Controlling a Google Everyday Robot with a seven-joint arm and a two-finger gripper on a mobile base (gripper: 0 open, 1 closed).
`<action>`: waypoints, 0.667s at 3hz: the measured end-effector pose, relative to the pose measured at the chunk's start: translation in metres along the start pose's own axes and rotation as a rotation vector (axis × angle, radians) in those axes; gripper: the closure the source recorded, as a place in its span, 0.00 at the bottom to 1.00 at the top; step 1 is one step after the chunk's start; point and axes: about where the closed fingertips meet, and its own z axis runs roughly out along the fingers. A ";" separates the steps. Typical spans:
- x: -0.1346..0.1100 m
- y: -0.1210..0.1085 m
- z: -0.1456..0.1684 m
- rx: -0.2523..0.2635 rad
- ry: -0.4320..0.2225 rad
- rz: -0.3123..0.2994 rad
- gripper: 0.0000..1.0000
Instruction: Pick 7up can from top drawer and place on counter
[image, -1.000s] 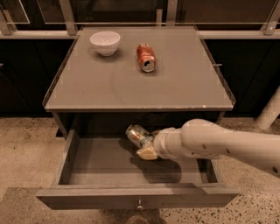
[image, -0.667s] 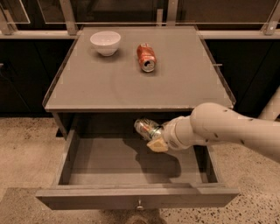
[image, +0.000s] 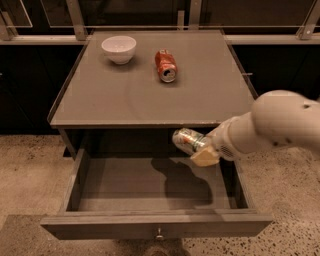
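The grey surface (image: 150, 102) bears a white bowl (image: 119, 49) far left and a red can (image: 166, 65); the hand (image: 198, 149), clamped on the 7up can (image: 186, 140), hangs over the open top drawer (image: 155, 226).

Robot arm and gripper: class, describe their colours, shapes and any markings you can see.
The arm is thick, rounded, smooth off-white, with small dark spots and no visible cables. The gripper, above the right side of the open top drawer, has a pale tan finger.
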 end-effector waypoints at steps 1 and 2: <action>-0.004 -0.014 -0.037 -0.003 -0.048 0.017 1.00; -0.015 -0.033 -0.057 -0.008 -0.091 0.007 1.00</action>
